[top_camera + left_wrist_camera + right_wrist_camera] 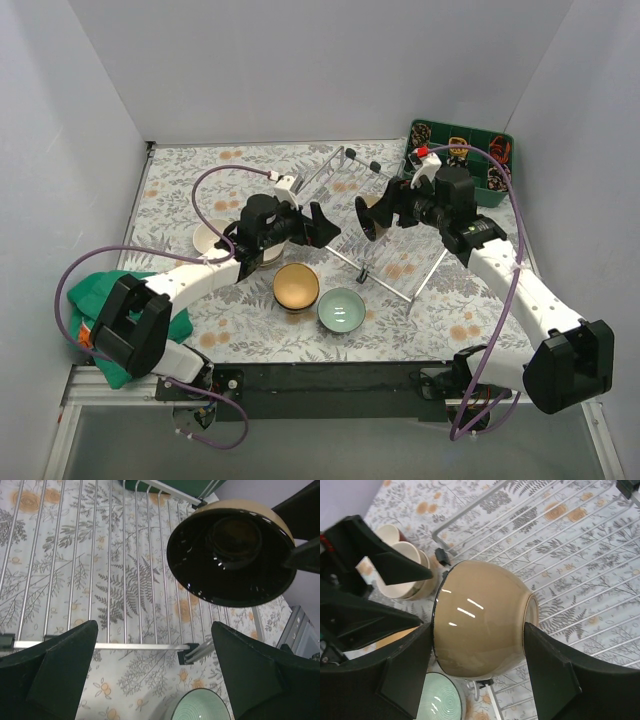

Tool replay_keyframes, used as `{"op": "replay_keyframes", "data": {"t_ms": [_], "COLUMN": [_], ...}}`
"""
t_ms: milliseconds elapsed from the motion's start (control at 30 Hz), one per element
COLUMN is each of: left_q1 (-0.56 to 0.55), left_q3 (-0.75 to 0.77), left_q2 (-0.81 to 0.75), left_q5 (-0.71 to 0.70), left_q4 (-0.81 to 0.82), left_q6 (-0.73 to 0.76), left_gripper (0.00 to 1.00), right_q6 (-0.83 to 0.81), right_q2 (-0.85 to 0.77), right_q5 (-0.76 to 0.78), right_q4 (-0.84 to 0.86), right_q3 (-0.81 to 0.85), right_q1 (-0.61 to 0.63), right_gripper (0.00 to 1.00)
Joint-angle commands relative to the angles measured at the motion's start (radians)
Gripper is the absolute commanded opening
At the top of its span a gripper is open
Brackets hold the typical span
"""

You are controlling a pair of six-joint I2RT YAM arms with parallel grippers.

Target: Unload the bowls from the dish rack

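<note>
Nearest to us, at the near left corner, a green cloth [110,300] lies bunched under the left arm. A little farther in, near the middle of the desk [260,340], a pale green bowl [342,310] stands upright. A brown bowl [296,286] stands just beside it on the left, and we cannot tell whether their rims touch. Farther left, a stack of cream bowls [402,555] sits on the desk, partly hidden by the left arm in the overhead view. All of these bowls are off the dish rack [125,645].

Beyond them, the left fingers [60,665] are spread wide apart with nothing between them. They point right, toward the near left edge of the rack. Facing them, the right fingers [552,675] are clamped on a tan bowl [485,605], one finger at its rim and the other at its foot. This bowl is tipped on its side, with its dark glossy inside turned toward the left fingers and its foot toward the right arm. It is over the left part of the rack, and we cannot tell whether it touches the wires.

The rack lies on the desk right of centre, and the flowered cover shows through its wires. At the far right corner, a green tray [468,128] with compartments sits just beyond the rack, partly behind the right arm.
</note>
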Motion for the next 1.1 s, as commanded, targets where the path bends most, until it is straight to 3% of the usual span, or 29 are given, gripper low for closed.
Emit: {"op": "replay_keyframes", "data": {"t_ms": [0, 333, 467, 600, 700, 733, 833, 1000, 1067], "left_q1": [-0.014, -0.022, -0.024, -0.025, -0.027, -0.027, -0.028, -0.03, -0.031], "left_q3": [0.049, 0.058, 0.06, 0.057, 0.043, 0.043, 0.037, 0.018, 0.009], "left_q2": [0.052, 0.154, 0.177, 0.189, 0.177, 0.172, 0.152, 0.1, 0.08], "left_q5": [0.007, 0.004, 0.013, 0.03, 0.026, 0.024, 0.015, -0.013, -0.04], "left_q4": [0.167, 0.296, 0.338, 0.354, 0.373, 0.37, 0.358, 0.335, 0.306], "left_q6": [-0.027, -0.061, -0.103, -0.135, -0.152, -0.155, -0.158, -0.149, -0.135], "left_gripper": [0.98, 0.98, 0.92, 0.77, 0.5, 0.37, 0.19, 0.01, 0.0], "right_q6": [0.108, 0.272, 0.317, 0.33, 0.335, 0.337, 0.34, 0.34, 0.335], "right_q2": [-0.057, -0.075, -0.078, -0.084, -0.092, -0.095, -0.103, -0.118, -0.126], "right_q5": [-0.121, -0.242, -0.283, -0.291, -0.292, -0.294, -0.297, -0.306, -0.308], "right_q4": [0.227, 0.363, 0.425, 0.445, 0.455, 0.457, 0.465, 0.466, 0.466], "right_q3": [-0.015, -0.089, -0.119, -0.146, -0.155, -0.161, -0.17, -0.185, -0.195], "right_q1": [-0.011, -0.02, -0.022, -0.023, -0.023, -0.022, -0.022, -0.023, -0.025], "right_gripper": [0.27, 0.27, 0.27, 0.27, 0.27, 0.27, 0.28, 0.37, 0.53]}}
